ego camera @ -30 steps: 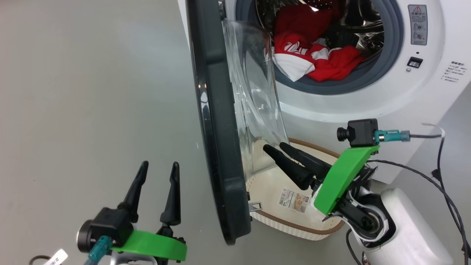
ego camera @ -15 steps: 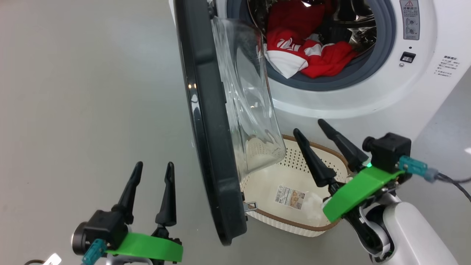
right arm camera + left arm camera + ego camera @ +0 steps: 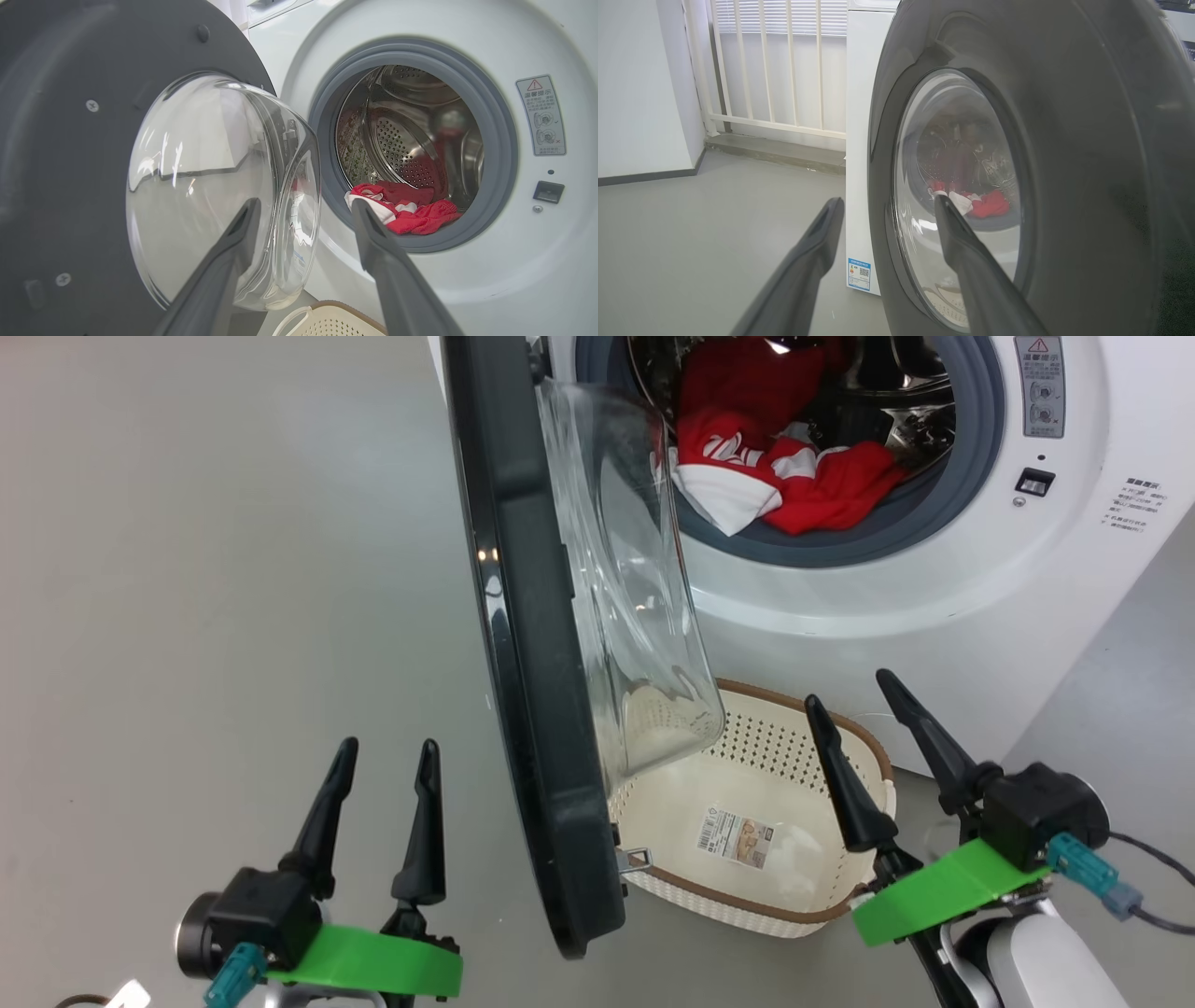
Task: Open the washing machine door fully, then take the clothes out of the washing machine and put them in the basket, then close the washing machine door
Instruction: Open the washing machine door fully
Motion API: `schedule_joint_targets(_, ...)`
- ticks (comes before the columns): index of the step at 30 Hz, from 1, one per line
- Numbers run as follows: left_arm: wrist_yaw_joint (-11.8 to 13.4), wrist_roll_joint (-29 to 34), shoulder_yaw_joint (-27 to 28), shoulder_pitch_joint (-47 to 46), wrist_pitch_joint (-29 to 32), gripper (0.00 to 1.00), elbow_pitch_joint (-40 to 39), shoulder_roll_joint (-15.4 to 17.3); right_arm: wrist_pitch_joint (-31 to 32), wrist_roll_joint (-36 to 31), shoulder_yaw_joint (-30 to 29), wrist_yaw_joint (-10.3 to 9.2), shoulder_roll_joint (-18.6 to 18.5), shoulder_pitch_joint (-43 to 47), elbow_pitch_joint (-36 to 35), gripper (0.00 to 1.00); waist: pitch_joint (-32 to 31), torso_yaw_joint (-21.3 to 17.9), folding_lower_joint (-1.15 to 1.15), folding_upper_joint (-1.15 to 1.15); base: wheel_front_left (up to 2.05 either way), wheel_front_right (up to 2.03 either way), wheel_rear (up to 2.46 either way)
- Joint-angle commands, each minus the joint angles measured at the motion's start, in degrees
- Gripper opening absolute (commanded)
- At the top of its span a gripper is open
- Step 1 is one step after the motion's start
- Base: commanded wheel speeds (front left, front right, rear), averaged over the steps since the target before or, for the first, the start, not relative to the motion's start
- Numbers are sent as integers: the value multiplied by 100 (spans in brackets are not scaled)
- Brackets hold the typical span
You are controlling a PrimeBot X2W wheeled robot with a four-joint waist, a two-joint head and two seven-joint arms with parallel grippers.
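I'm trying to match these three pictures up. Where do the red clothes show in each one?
Head view: clothes at top, right of centre, in the drum mouth.
Left wrist view: clothes near the middle, seen through the washing machine door window.
Right wrist view: clothes right of centre, low in the drum.
Shared landmark: the washing machine door, swung open.

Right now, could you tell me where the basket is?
In the head view, the basket sits on the floor below the washing machine, beside its open door.

White washing machine (image 3: 934, 607), its glossy black-rimmed door (image 3: 523, 663) standing open.
Red-and-white clothes (image 3: 784, 485) lie crumpled inside, beyond the right gripper (image 3: 848, 691); the cream perforated basket (image 3: 738, 901) sits beneath that gripper.
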Motion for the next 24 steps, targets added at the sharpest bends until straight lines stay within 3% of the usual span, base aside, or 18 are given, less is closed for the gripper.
schedule_joint_targets(1, -14, 51, 196, -17, -51, 100, -172, 80, -106, -107, 72, 37, 35, 36, -182, 100, -17, -3, 0, 0, 0, 0, 0)
schedule_joint_targets(18, -12, 32, 174, 37, -51, 100, -234, 80, -207, 153, 375, 37, 47, 437, -96, 100, -53, -27, 0, 0, 0, 0, 0)
schedule_joint_targets(19, -25, 64, 170, 26, -51, 80, -264, 80, -203, 156, 379, 37, 47, 430, -92, 100, -54, -24, 0, 0, 0, 0, 0)
schedule_joint_targets(20, -32, 100, 180, 13, -51, 15, -306, 80, -196, 154, 382, 37, 47, 422, -90, 100, -57, -22, 0, 0, 0, 0, 0)
schedule_joint_targets(21, -37, 143, 193, -2, -51, 0, -352, 84, -187, 151, 381, 37, 47, 416, -88, 100, -66, -19, 0, 0, 0, 0, 0)
schedule_joint_targets(24, -56, 251, 248, -82, -51, 0, -603, 92, -160, 133, 338, 37, 47, 403, -97, 100, -78, -2, 0, 0, 0, 0, 0)
